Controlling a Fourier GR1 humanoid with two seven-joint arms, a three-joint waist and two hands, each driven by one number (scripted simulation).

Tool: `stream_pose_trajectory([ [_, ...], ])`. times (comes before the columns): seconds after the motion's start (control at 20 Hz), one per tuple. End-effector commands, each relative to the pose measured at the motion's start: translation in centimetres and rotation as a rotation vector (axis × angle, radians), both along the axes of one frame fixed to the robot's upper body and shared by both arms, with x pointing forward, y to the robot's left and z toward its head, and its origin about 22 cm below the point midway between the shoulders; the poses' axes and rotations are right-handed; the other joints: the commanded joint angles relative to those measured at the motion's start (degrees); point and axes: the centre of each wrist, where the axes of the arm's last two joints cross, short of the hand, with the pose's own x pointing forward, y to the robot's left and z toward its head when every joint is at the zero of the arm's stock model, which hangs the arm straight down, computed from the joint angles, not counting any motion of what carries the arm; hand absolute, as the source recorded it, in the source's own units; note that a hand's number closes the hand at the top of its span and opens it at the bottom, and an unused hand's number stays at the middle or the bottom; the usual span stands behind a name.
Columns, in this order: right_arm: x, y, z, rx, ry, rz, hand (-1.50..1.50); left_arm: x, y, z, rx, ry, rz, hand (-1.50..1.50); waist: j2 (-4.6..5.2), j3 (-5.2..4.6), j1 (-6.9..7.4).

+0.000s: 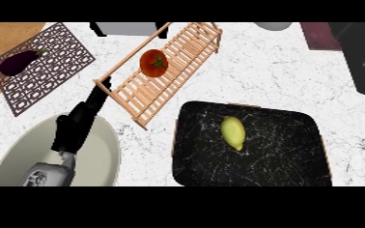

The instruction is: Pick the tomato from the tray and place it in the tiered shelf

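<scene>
Left hand [80,121] over pale round bowl [107,154], fingers straight, holding nothing. Round red tomato [153,63] on slatted wooden tiered shelf [182,53], up-right of fingertips. Black marbled tray [285,164] holds yellow lemon [233,132].

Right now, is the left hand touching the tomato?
Apart. The head view shows the left hand low beside the shelf, bare slats lying between its fingertips and the tomato on the shelf.

Slatted wood tiered shelf [167,72]; glossy tomato [153,63]; tray [285,164] seemingly polished black marble.
</scene>
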Motion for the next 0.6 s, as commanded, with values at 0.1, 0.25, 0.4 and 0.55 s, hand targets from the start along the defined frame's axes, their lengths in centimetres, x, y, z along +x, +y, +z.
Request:
stream_pose_trajectory([
  [0.1,-1.7,-6.3,-1.6,-0.043,-0.052,0.034,-1.50,-1.3,0.2,-3.5,-0.001,0.139,-0.001,0.00,0.98,-0.92,0.33],
  [0.25,-2.4,-8.6,-0.4,-0.077,-0.064,0.063,-1.50,-1.4,-0.3,-3.9,0.014,0.139,0.010,0.00,1.09,-0.89,0.53],
  [0.4,-2.4,-8.9,0.2,-0.091,-0.072,0.066,-1.50,-0.6,-0.5,-2.4,0.001,0.117,-0.013,0.00,0.91,-0.88,1.28],
  [0.55,-2.4,-8.6,-0.6,-0.142,-0.040,0.068,-1.50,-1.3,-0.6,-4.0,-0.003,0.125,-0.013,0.00,1.00,-0.97,1.27],
])
